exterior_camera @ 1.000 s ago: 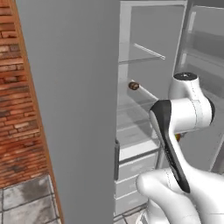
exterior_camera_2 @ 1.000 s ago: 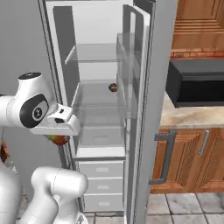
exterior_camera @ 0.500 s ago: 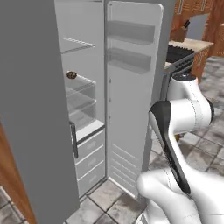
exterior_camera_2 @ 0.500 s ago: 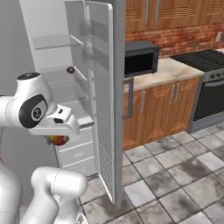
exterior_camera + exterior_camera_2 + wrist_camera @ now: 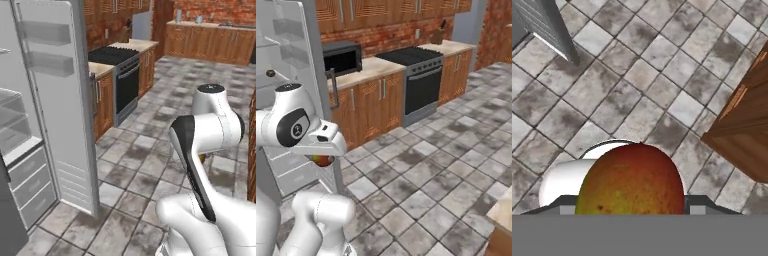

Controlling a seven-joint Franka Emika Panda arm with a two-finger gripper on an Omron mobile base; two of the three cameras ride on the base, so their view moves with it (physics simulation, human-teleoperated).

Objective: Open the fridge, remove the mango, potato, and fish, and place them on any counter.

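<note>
**Red-orange mango in my gripper, on the way to the tabletop**

Grey fridge stands at the left with its door swung wide open and its white shelves showing. A small dark lump sits on one shelf; I think it is the potato, but it is too small to be sure. I cannot spot the fish from here.

Next along are the wooden cabinets, the microwave and the black stove by the brick wall.

My gripper is tucked close under my arm, shut around the mango. The fruit hangs over the grey floor tiles.

At the far right, a wooden corner shows. I think that is the island base. To do this well, I should keep my grip firm, carry the mango level, get it above the stone top, and lower it gently so it does not roll.
</note>
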